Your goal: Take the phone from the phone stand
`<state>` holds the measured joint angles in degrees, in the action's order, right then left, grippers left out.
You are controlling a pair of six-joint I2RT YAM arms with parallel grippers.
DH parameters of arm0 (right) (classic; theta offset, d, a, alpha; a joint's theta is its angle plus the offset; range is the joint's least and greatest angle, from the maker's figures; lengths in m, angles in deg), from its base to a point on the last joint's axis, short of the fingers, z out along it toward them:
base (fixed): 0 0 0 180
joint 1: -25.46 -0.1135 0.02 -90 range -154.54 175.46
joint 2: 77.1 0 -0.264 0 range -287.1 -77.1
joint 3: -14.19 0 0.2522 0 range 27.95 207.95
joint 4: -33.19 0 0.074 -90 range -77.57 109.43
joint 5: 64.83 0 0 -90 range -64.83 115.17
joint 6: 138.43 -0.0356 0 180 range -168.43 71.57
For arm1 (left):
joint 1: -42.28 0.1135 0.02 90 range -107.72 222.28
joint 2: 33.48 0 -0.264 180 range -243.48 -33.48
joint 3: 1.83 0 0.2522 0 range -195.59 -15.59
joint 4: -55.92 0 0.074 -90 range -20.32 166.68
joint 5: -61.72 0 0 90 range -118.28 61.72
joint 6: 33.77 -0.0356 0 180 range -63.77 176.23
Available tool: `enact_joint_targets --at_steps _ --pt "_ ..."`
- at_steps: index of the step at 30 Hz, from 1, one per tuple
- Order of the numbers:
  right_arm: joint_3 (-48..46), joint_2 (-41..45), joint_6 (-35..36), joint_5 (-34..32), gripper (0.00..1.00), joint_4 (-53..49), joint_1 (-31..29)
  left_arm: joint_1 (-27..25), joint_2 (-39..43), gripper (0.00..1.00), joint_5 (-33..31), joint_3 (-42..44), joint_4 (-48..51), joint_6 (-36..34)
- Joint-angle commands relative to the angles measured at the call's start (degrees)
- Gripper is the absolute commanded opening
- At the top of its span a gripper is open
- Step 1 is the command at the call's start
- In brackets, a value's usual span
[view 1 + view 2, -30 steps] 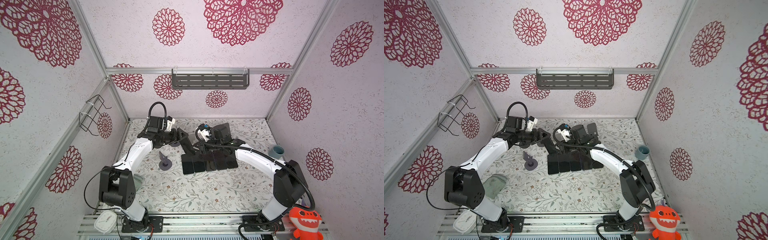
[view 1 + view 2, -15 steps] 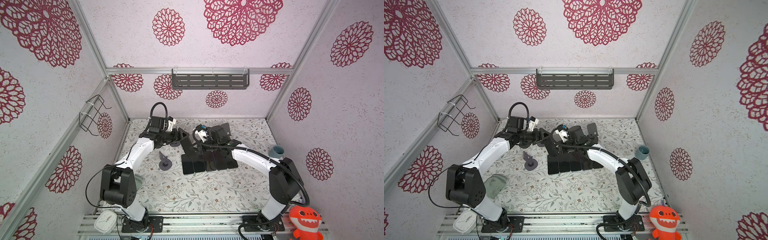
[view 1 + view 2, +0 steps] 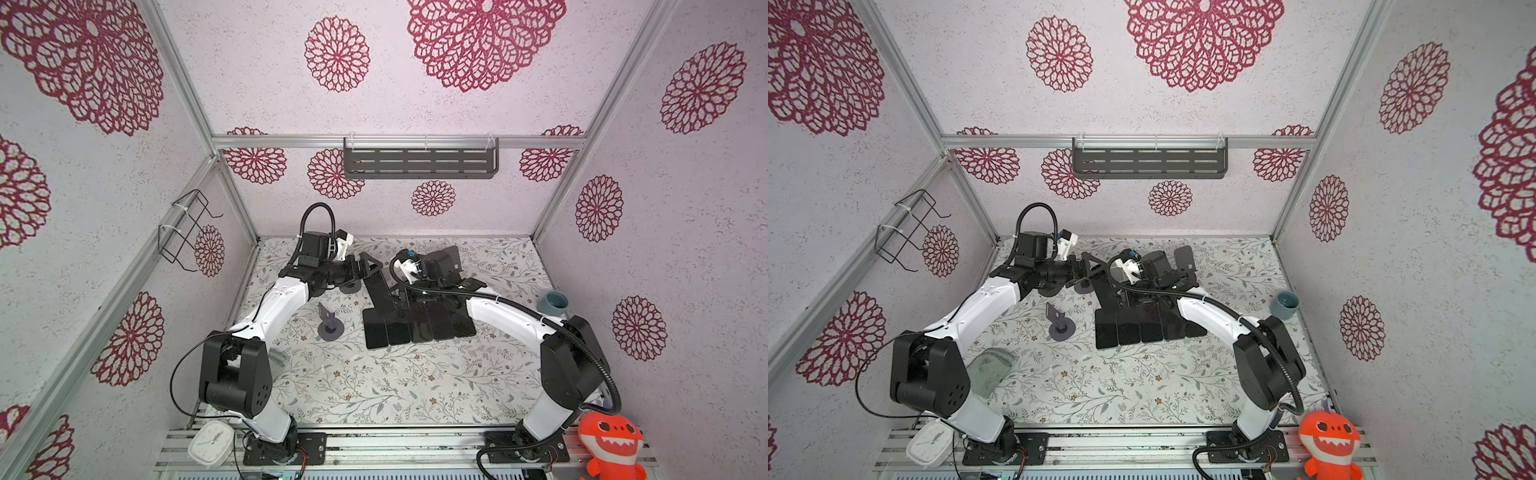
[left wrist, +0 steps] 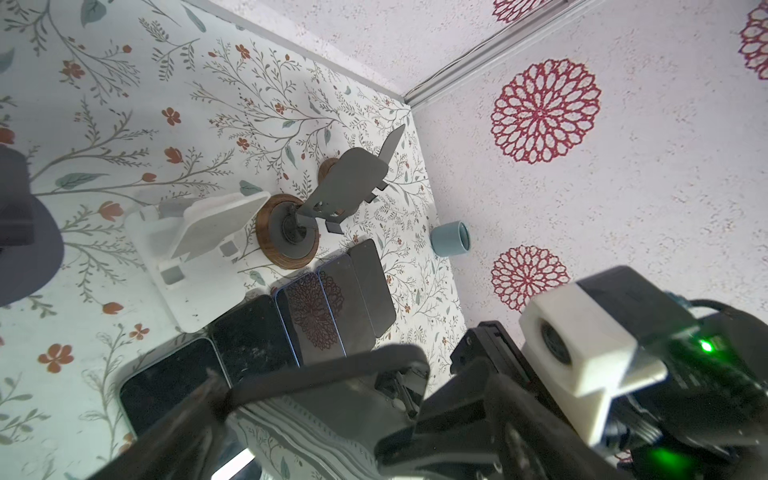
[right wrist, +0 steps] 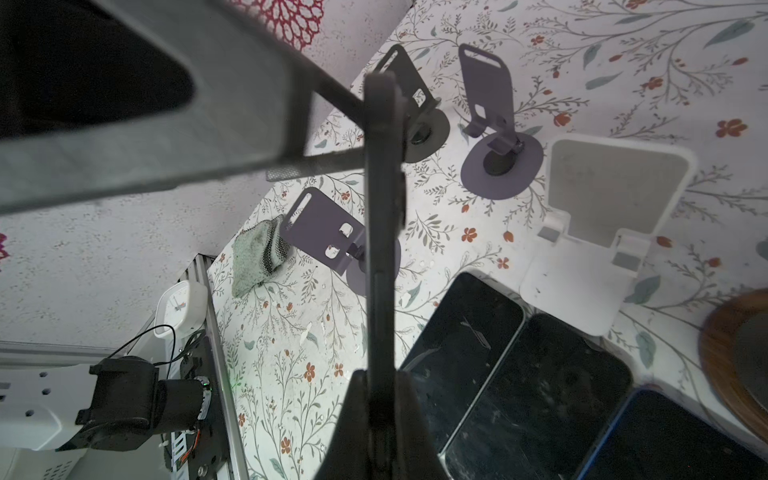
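– Along the front rail, what sat closest?

– A white square clock (image 3: 211, 441) at the left and an orange plush monster (image 3: 611, 451) at the right. Just past them a green-grey knitted cloth (image 3: 988, 372) lay on the flower-printed table (image 3: 374, 390), beside the left arm's base.

– And farther in?

– A purple-grey metal phone stand (image 3: 330, 326) stood upright on its round base, apart from a row of five dark phones (image 3: 417, 328) lying flat, side by side, screens up.

– Where was the phone that mattered?

– The thin black phone (image 5: 382, 249) hung over the far end of that row, clamped by the right gripper (image 5: 380, 380), whose jaws pressed its two flat faces at one short end. From the right wrist it showed edge-on, its long axis running straight out from the jaws. In both top views that axis lay slantwise, the free end pointing back and left, toward the left gripper (image 3: 371, 266).

– Did the left one hold it too?

– No. Its jaws stood spread wide, gripping nothing, just beside the phone's free end; whether a finger brushed it, I couldn't tell.

– And beyond?

– A blue-grey cup (image 3: 555, 302) standing upright near the right wall, a dark grey metal stand (image 3: 444, 259) toward the back, and a dark slotted metal shelf (image 3: 419, 163) on the back wall.
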<state>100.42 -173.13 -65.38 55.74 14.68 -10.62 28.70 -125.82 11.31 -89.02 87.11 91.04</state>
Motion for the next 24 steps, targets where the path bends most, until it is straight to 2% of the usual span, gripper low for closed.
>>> enact_joint_targets --at_steps 1,5,10,13,16,18,20,24 --pt "-0.65 6.56 2.63 1.87 0.0 -1.83 2.94 -0.06 3.57 0.98 -1.83 0.72 -3.83 -0.23" --pt "-2.98 11.3 7.4 1.91 0.0 -9.39 7.93 -0.04 5.3 0.98 -5.91 1.69 -3.29 -0.98" --pt "-5.12 15.46 16.21 1.96 0.0 -22.99 18.26 -0.34 8.94 0.98 -13.49 4.93 -3.63 -2.26" --pt "-5.93 16.14 19.72 1.05 0.0 -29.86 25.18 -0.73 10.95 0.98 -15.43 7.72 -5.48 -2.13" --pt "-4.67 14.15 24.87 2.27 0.0 -37.73 30.79 -1.39 12.19 0.98 -15.93 10.3 -6.64 -1.68" --pt "-2.37 11.99 28.42 -0.23 0.0 -43.23 32.98 -1.87 12.84 0.98 -16.75 11.42 -6.1 -1.96" --pt "-0.28 9.94 30.21 -3.22 0.0 -46.83 35.52 -2.53 13.43 0.98 -18.03 12.2 -4.75 -3.37" --pt "2.62 5.68 35.99 -2.69 0.0 -51.6 39.88 -2.85 14.35 0.98 -18.35 13.28 -3.56 -4.9"
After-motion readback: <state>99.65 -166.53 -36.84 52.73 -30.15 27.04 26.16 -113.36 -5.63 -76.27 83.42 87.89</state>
